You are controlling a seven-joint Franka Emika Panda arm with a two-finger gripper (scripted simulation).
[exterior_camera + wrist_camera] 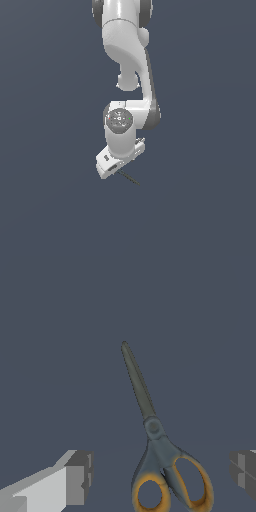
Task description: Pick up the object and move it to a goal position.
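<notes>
Wrist view: scissors orange handles between spread fingers, untouched; exterior shows only blade tip.

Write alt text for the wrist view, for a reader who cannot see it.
A small pair of scissors with orange-yellow ring handles and closed dark blades lies on a plain dark grey surface, between the open jaws of the gripper. One grey fingertip shows on each side of the handles, neither touching them.
</notes>
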